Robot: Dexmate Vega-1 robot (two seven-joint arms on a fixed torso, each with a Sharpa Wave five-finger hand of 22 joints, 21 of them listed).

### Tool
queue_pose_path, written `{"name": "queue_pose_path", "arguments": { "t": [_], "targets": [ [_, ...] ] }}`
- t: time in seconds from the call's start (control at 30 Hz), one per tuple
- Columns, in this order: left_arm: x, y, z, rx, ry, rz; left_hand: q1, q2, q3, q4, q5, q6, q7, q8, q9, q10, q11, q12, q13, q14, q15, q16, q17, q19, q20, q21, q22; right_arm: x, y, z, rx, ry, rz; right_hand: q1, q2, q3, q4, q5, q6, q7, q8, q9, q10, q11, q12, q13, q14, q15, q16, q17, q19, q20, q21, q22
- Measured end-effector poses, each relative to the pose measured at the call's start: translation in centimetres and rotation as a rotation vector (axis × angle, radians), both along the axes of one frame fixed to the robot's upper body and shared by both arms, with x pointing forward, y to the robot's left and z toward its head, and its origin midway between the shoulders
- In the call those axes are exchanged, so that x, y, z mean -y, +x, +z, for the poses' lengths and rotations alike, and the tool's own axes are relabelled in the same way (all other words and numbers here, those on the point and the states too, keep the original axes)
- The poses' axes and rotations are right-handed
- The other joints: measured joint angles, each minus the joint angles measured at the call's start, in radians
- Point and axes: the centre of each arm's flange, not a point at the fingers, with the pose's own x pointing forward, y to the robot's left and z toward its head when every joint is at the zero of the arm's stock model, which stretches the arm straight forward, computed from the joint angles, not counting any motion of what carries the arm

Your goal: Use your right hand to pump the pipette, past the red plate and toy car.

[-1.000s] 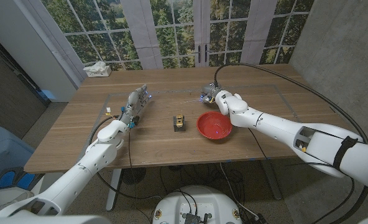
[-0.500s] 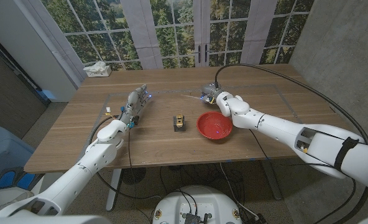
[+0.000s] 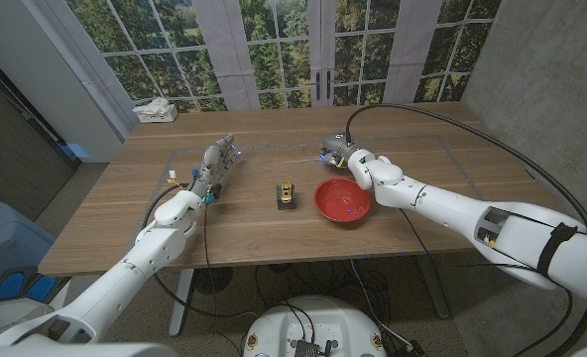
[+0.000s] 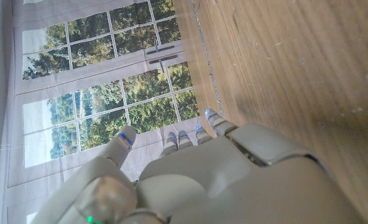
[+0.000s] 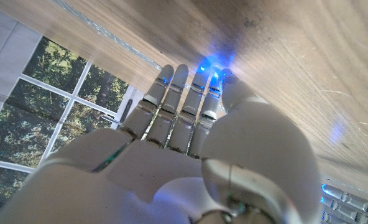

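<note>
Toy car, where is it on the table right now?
In the head view the toy car sits near the table's middle, just left of the red plate and apart from it, with the right robot hand beyond the plate.

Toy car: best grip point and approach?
Probably pinch the toy car across its long sides, coming from above. It sits upright, lengthwise away from the robot and narrow across, with bare table on both flanks; the red plate lies apart on its right.

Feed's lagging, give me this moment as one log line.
right hand: past plate, at pipette, grip unclear | left hand: idle, open | car: beside plate
</note>
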Motion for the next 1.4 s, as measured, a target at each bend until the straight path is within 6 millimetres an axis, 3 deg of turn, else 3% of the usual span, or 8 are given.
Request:
{"name": "queue_pose_path", "arguments": {
  "t": [0.07, 0.33, 0.53, 0.8, 1.07, 1.4],
  "targets": [
    [0.0, 0.0, 0.1, -0.001, 0.012, 0.002, 0.021, 0.011, 0.005, -0.035, -0.009, 0.016, -0.004, 0.004, 0.000, 0.010, -0.002, 0.000, 0.000, 0.008, -0.002, 0.000, 0.000, 0.006, -0.003, 0.000, 0.000, -0.1, -0.2, 0.1, 0.010, 0.003, 0.011, 0.000, 0.000, 0.000, 0.000, 0.000, 0.003, 0.003, 0.004, 0.000, 0.000, 0.000, 0.000, 0.000, 0.004, -0.004, 0.000, 0.000, 0.000, 0.000, 0.000, 0.000],
    [0.0, 0.1, 0.6, -0.005, 0.054, 0.012, 0.072, 0.020, 0.016, -0.126, -0.021, 0.073, -0.004, 0.009, 0.000, 0.044, 0.000, 0.007, 0.000, 0.047, 0.000, 0.004, 0.000, 0.031, -0.003, 0.000, 0.000, 0.1, -0.6, 0.7, 0.045, 0.018, 0.027, 0.007, 0.007, 0.000, 0.000, 0.000, 0.003, 0.003, 0.006, -0.001, 0.000, 0.000, 0.000, 0.004, 0.007, -0.007, 0.000, 0.002, 0.003, -0.003, 0.004, 0.000],
    [-0.2, 0.0, 1.2, -0.007, 0.100, 0.028, 0.107, 0.017, 0.016, -0.175, -0.021, 0.119, 0.003, 0.009, 0.002, 0.082, 0.001, 0.007, 0.000, 0.115, 0.000, 0.011, 0.000, 0.068, -0.005, 0.000, 0.000, 0.1, -1.0, 1.2, 0.071, 0.021, 0.040, 0.007, 0.007, 0.000, 0.000, 0.000, 0.002, 0.003, 0.006, -0.002, 0.000, 0.000, 0.000, 0.009, 0.007, -0.007, 0.000, 0.000, 0.003, -0.003, 0.008, 0.000],
    [-0.3, -0.1, 1.9, -0.017, 0.168, 0.055, 0.151, 0.007, 0.013, -0.194, -0.021, 0.178, 0.013, 0.016, 0.005, 0.153, 0.004, 0.022, 0.001, 0.180, 0.002, 0.011, 0.003, 0.130, 0.034, 0.010, 0.003, 0.1, -1.3, 1.6, 0.094, 0.024, 0.053, 0.007, 0.007, 0.000, 0.000, 0.000, 0.002, 0.003, 0.006, -0.003, 0.000, 0.000, 0.000, 0.013, 0.013, -0.002, -0.007, 0.000, 0.003, -0.003, 0.008, 0.000],
    [-0.3, -0.3, 3.4, -0.010, 0.258, 0.076, 0.201, -0.007, 0.014, -0.200, -0.021, 0.240, 0.014, 0.025, 0.005, 0.210, -0.006, 0.023, 0.005, 0.232, -0.004, 0.015, 0.003, 0.165, 0.044, 0.014, 0.003, -0.1, -1.9, 2.0, 0.127, 0.021, 0.076, 0.007, 0.007, 0.000, 0.000, 0.000, 0.002, 0.003, 0.006, -0.003, 0.000, 0.000, 0.000, 0.018, 0.013, -0.002, -0.007, 0.002, 0.003, -0.003, 0.008, 0.000],
    [-0.6, 0.2, 2.6, -0.047, 0.314, 0.123, 0.251, -0.020, 0.011, -0.203, -0.021, 0.311, 0.024, 0.040, 0.005, 0.263, 0.001, 0.030, 0.005, 0.270, -0.001, 0.016, 0.003, 0.196, 0.053, 0.016, 0.005, -0.1, -2.6, 2.3, 0.140, 0.030, 0.093, 0.011, 0.011, 0.000, 0.000, 0.000, 0.002, 0.003, 0.010, 0.001, 0.000, 0.000, 0.000, 0.022, 0.013, -0.002, -0.007, 0.003, 0.003, -0.003, 0.015, 0.000]
  ]
}}
